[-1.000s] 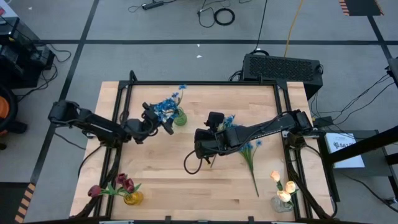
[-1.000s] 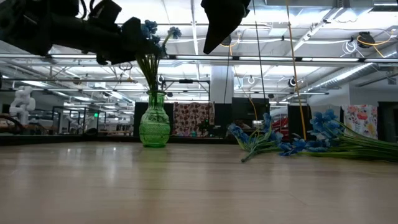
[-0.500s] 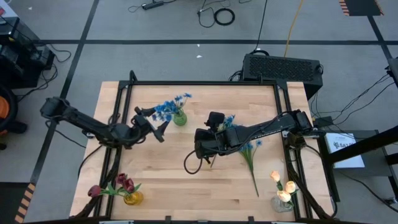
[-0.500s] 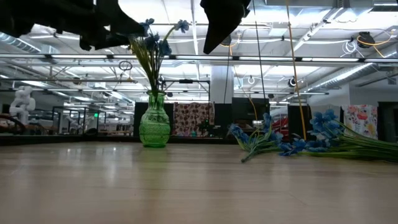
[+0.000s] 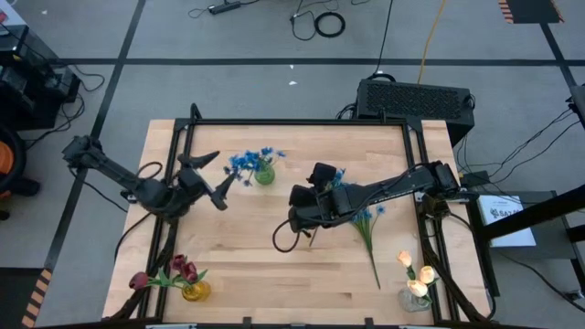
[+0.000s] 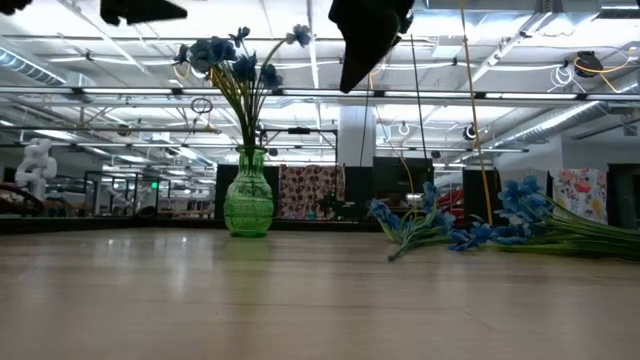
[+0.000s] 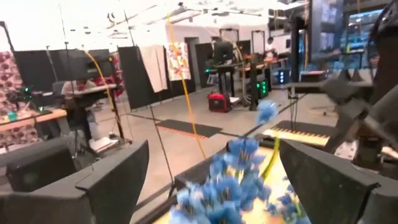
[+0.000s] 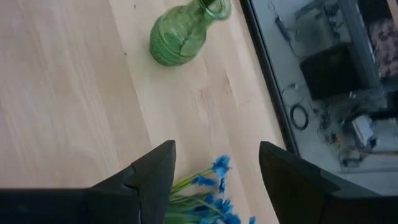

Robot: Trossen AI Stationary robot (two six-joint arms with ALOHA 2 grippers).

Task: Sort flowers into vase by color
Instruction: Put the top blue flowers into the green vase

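Note:
A green glass vase [image 5: 265, 175] stands at the table's far middle and holds several blue flowers [image 6: 232, 58] by their stems; it also shows in the low view [image 6: 248, 202]. My left gripper [image 5: 216, 177] is open and empty, just left of the vase, with the blue blossoms [image 7: 231, 177] ahead of its fingers. My right gripper [image 5: 309, 185] is open and empty, raised right of the vase. More blue flowers [image 5: 366, 217] lie flat on the table under my right arm; they also show in the low view [image 6: 470, 230] and the right wrist view [image 8: 210, 198].
Dark red tulips stand in a yellow vase [image 5: 189, 285] at the near left corner. Cream-yellow tulips stand in a clear vase [image 5: 416, 291] at the near right corner. A black frame [image 5: 274, 122] edges the table. Bare wood lies in the near middle.
My left gripper has drawn back from the green vase toward the table's left edge and has let go of the blue flowers. The flowers now stand free in the vase, their heads spread apart.

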